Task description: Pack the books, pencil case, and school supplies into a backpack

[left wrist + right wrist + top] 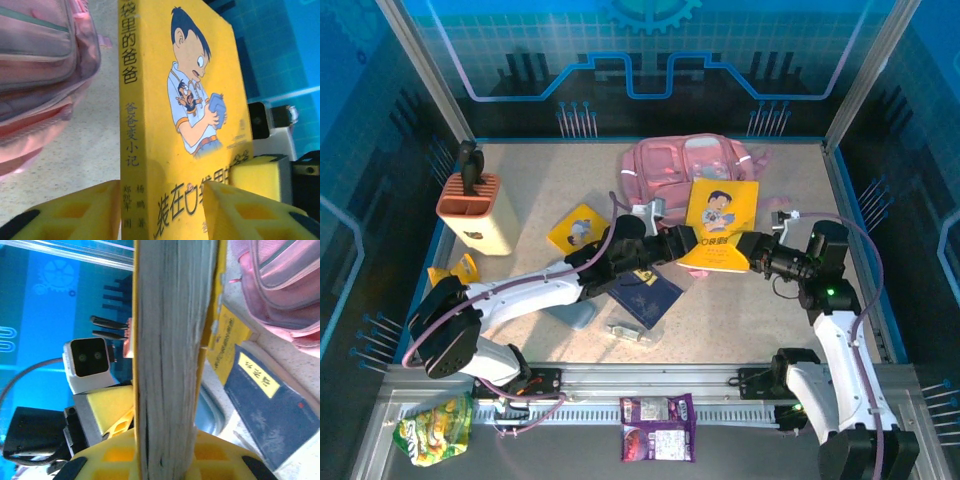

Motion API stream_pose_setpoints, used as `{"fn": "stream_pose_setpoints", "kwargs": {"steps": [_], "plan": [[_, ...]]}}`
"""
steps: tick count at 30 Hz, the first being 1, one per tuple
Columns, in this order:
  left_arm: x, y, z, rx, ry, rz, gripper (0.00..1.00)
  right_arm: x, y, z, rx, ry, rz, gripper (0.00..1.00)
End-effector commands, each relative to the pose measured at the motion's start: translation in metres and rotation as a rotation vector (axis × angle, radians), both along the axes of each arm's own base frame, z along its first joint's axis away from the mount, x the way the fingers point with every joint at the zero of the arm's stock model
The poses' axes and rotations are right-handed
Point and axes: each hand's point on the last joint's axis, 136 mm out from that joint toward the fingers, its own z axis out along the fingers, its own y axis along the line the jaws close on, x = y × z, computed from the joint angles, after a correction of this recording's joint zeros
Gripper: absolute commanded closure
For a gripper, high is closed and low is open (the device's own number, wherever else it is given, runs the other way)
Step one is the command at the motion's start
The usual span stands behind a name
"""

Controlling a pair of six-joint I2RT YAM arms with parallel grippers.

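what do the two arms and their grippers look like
The left arm and right arm have white shells with black joints, each trailed by a lilac cable. A small green light glows on the right arm. The fingers are bright yellow blocks with lattice cut-outs and black tips.

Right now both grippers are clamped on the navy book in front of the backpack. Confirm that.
Not the navy book: only the right gripper is clamped on the yellow cartoon book in front of the backpack, as the top external view shows. The navy book lies on the table, ungripped.
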Motion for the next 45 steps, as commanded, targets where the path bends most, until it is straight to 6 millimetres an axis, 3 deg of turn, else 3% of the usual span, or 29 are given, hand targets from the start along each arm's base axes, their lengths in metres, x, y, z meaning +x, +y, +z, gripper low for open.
{"fn": "stream_pose_setpoints", "kwargs": {"steps": [1,6,11,15,20,29,38,45], "plan": [[-0.003,0.018,-0.001,0.181,-0.113,-0.034,0.44,-0.009,-0.007,-0.005,-0.104,0.001,-0.006,1.00],[0.012,0.046,-0.012,0.553,-0.297,-0.074,0.37,-0.025,-0.021,-0.019,-0.270,0.054,-0.038,0.98],[0.029,0.037,-0.024,0.771,-0.464,-0.215,0.37,-0.037,-0.034,-0.031,-0.370,0.110,-0.066,0.96],[0.048,0.024,-0.043,0.888,-0.498,-0.306,0.36,-0.043,-0.039,-0.037,-0.393,0.140,-0.079,0.96],[0.066,0.002,-0.069,0.946,-0.547,-0.419,0.33,-0.045,-0.052,-0.040,-0.444,0.168,-0.129,0.94],[0.103,-0.017,-0.108,1.089,-0.612,-0.483,0.30,-0.040,-0.074,-0.047,-0.505,0.206,-0.212,0.92],[0.152,-0.020,-0.137,1.155,-0.564,-0.448,0.30,-0.030,-0.075,-0.048,-0.453,0.209,-0.227,0.92],[0.160,-0.024,-0.171,1.172,-0.513,-0.534,0.32,-0.026,-0.077,-0.047,-0.448,0.212,-0.229,0.92]]}}
